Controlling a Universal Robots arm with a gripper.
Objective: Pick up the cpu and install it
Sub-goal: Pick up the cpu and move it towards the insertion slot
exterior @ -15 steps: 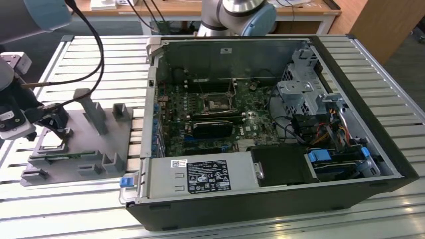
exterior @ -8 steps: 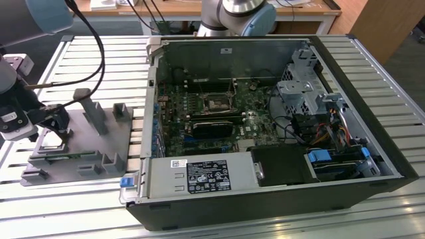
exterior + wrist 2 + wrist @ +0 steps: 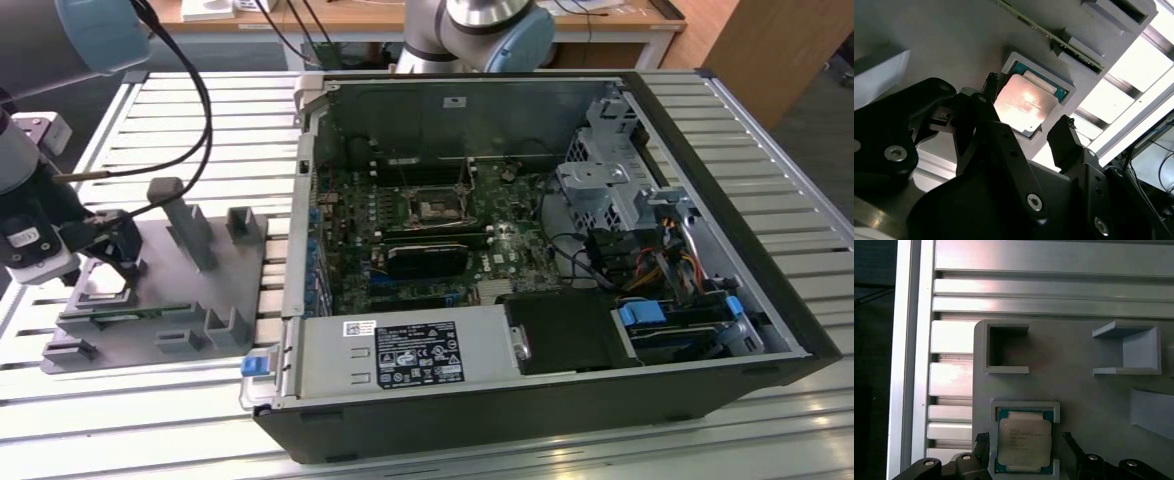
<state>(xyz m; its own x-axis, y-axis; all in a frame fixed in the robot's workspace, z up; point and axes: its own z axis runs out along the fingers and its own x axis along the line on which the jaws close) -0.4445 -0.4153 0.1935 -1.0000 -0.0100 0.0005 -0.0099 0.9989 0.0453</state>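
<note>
In the exterior view the arm is reaching down at the view's left. The hand is hanging low over the grey fixture plate on the slatted tabletop, well apart from the open computer case and its socket.

In the second wrist view the cpu is lying flat in its shallow pocket on that plate, its metal top glinting. The hand is standing open, one of the fingers on each side of the chip, gripping nothing. Whether a pad is touching an edge, I cannot tell. The memory stick is sitting in a slot just beyond.

In the first wrist view the cpu is showing squarely between the two black tips, framed by the pocket's raised rim.

Judging from this, the grasp is wanting patience: both fingers meeting opposite edges together, level and gentle, clear of the rim, so the chip is not tilting or jamming.
</note>
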